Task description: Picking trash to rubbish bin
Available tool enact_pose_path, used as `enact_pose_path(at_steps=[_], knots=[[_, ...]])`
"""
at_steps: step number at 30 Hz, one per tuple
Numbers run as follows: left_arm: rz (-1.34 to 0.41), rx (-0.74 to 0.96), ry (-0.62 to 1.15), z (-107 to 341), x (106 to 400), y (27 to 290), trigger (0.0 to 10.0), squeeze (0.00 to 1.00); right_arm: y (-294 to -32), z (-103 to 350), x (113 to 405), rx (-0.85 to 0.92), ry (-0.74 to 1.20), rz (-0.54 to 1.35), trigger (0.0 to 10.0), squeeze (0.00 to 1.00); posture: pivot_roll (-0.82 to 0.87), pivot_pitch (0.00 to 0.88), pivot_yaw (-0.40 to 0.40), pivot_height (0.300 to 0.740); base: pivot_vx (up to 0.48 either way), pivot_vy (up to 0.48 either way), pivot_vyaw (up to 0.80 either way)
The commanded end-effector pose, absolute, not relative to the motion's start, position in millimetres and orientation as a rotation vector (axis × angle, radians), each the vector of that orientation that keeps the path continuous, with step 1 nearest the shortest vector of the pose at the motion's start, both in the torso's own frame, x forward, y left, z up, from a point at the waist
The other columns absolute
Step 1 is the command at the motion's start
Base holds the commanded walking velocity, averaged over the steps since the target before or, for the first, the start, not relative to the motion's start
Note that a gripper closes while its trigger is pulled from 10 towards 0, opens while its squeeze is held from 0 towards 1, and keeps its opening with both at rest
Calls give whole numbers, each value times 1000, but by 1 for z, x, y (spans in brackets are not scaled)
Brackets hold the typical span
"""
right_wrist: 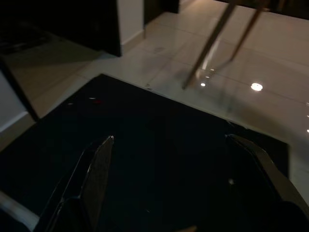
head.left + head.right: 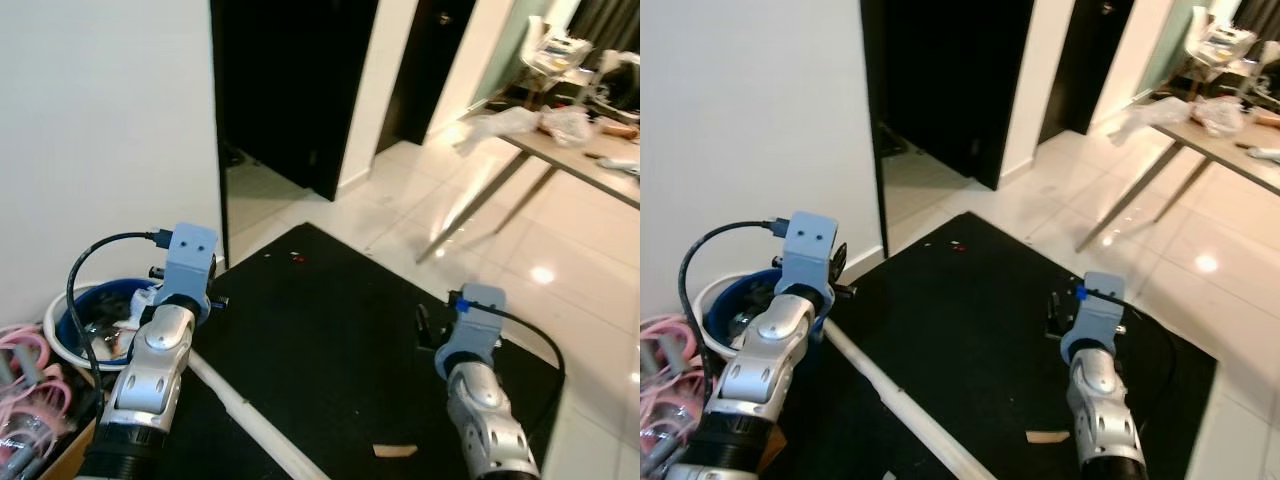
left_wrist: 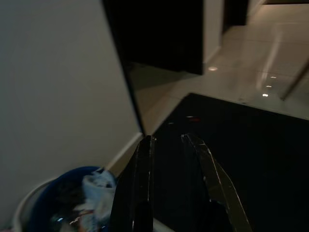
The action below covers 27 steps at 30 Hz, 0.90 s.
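Observation:
The rubbish bin (image 2: pixel 62 303), white with a blue liner, stands on the floor by the white wall at my left. Crumpled white trash (image 3: pixel 96 186) lies inside it. My left gripper (image 3: pixel 168 140) hovers beside the bin's rim, over the edge of the black mat (image 2: pixel 340 330); its fingers stand a narrow gap apart with nothing between them. My right gripper (image 1: pixel 169 140) hangs wide open and empty above the mat's right part. A small tan scrap (image 2: pixel 395 450) lies on the mat near my right arm, and a tiny red bit (image 2: pixel 300 259) lies at the mat's far side.
A white strip (image 2: pixel 890 395) runs across the floor by the mat's near edge. A box with pink items (image 2: pixel 30 400) sits at the far left. A dark doorway (image 2: pixel 290 90) opens ahead. A cluttered table (image 2: pixel 590 150) stands at the back right on glossy tiles.

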<state>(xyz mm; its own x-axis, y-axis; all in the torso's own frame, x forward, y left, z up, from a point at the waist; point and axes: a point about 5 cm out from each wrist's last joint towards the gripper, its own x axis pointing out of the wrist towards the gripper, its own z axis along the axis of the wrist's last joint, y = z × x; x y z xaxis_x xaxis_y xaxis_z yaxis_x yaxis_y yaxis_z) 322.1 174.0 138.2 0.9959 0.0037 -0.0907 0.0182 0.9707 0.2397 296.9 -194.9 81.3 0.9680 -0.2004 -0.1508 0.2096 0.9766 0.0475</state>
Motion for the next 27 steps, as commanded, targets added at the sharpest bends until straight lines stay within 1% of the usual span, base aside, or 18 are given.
enact_pose_path(at_steps=[1, 17, 19, 27], knots=[[-12, 238, 89, 138, 321, 173, 10000, 0, -194, 78, 294, 64, 162, -212, 10000, 0, -60, 32, -75, 740, 0, 0, -800], [-1, 241, 101, 137, 321, 177, 10000, 0, -195, 78, 294, 65, 165, -218, 10000, 0, -57, 47, -74, 740, 0, 0, -800], [-4, 232, 94, 138, 321, 176, 10000, 0, -192, 76, 294, 66, 171, -208, 10000, 0, -53, 49, -78, 740, 0, 0, -800], [-11, 236, 108, 136, 319, 174, 10000, 0, -193, 75, 293, 66, 177, -215, 10000, 0, -52, 49, -78, 740, 0, 0, -800]])
